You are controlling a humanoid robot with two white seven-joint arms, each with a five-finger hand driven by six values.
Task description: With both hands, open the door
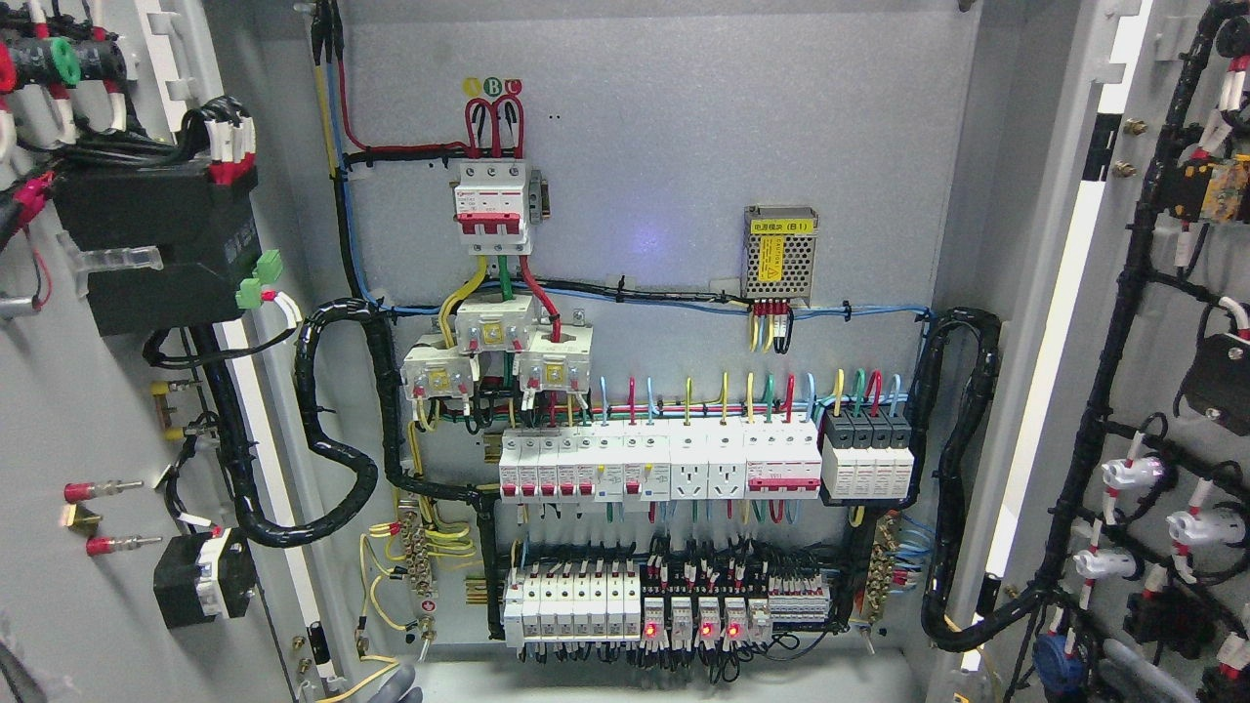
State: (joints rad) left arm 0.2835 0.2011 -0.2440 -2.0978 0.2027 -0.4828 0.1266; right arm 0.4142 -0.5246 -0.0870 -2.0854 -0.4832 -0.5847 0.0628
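Only slivers of two hands show, a grey rounded shape at the bottom edge left of the middle, just below the cabinet's floor, and another at the bottom right by the right door; so little of them is in view that I cannot tell whether they are released, clenched or holding anything. The cabinet's two doors already stand swung wide: the left door point(88, 410) fills the picture's left side with its inner face toward us, carrying a black meter block point(156, 244) and looped cable, and the right door point(1162, 391) fills the right side, strung with a black wire harness point(1104, 410) and white lamp backs. Between them the back panel point(664, 146) lies fully exposed, with the red three-pole breaker point(493, 207) at the top and rows of small breakers point(654, 464) below. By my reckoning the opening looks done or nearly so. These doors appear to be sheet steel, stiff and fairly heavy with the gear bolted on, swinging on hinges rather than flexing. I would take hold at the bare outer edge, away from hinge side and wiring, since the cables and terminals look easy to snag.
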